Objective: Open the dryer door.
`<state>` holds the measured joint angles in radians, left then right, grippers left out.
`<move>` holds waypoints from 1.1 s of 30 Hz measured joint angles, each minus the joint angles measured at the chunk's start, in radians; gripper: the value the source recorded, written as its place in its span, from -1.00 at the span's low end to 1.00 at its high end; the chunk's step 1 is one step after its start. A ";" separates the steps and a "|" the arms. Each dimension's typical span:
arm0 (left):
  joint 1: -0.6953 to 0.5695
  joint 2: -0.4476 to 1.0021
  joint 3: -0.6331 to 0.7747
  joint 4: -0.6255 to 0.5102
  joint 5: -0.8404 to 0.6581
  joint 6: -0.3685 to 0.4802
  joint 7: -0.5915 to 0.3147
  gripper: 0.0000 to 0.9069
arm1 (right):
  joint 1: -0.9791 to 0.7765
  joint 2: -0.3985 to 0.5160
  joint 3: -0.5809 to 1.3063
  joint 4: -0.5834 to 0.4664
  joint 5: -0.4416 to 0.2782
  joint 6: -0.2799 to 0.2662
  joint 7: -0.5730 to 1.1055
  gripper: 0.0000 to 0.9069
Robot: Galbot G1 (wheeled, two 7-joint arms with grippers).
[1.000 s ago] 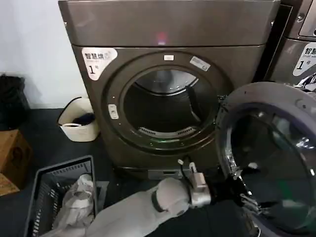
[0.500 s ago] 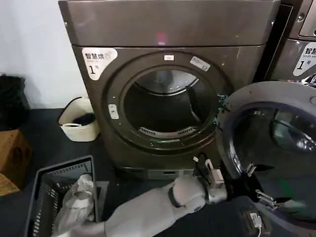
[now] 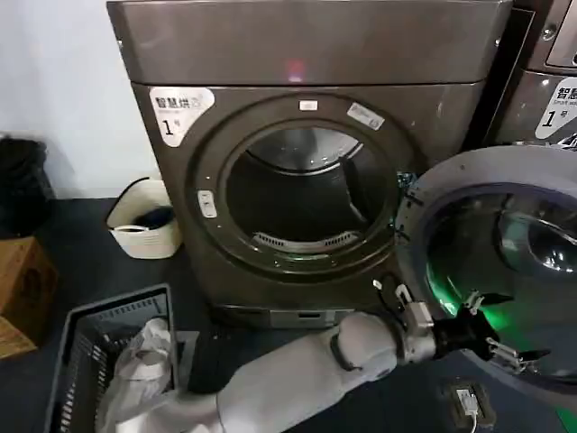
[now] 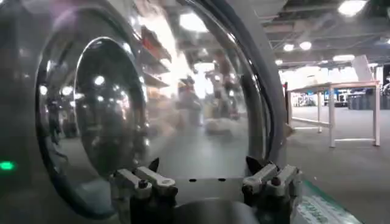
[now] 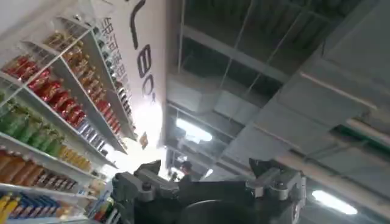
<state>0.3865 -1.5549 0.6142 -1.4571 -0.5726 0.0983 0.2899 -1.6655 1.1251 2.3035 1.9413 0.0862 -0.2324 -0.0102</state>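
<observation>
Bronze-grey dryer (image 3: 297,117) gapes, drum bare; left gripper (image 3: 505,347), jaws spread, meets the swung-out dryer door (image 3: 433,194); right gripper's (image 5: 207,182) jaws spread.

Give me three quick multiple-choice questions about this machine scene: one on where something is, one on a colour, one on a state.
1. Where is the left pincer?
A. in the drum
B. at the dryer door's inner side
C. over the basket

2. What colour is the dryer?
A. white
B. bronze-grey
C. red

3. The dryer door is:
A. shut
B. swung open
C. removed

Answers:
1 B, the arm reaches to the door's grey inner face.
2 B, its front panel is metallic bronze-grey.
3 B, the round opening stands uncovered, with the door beside it.
</observation>
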 joint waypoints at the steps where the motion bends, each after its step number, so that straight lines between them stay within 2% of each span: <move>1: -0.001 -0.004 0.001 0.004 0.000 -0.001 0.000 1.00 | -0.002 0.000 0.004 0.000 0.000 0.000 0.000 1.00; 6: -0.010 -0.021 0.004 0.025 0.000 -0.005 -0.003 1.00 | -0.011 0.001 0.025 -0.001 0.000 -0.005 -0.002 1.00; 15: -0.030 -0.053 0.012 0.060 0.001 -0.010 -0.007 1.00 | -0.022 -0.003 0.070 0.016 0.000 -0.050 -0.019 1.00; 33: -0.052 -0.054 0.013 0.127 0.016 -0.023 -0.047 1.00 | -0.039 -0.002 0.115 0.013 0.023 -0.033 -0.034 1.00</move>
<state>0.3349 -1.6091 0.6272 -1.3302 -0.5565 0.0758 0.2432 -1.7043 1.1228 2.4182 1.9542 0.1092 -0.2653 -0.0443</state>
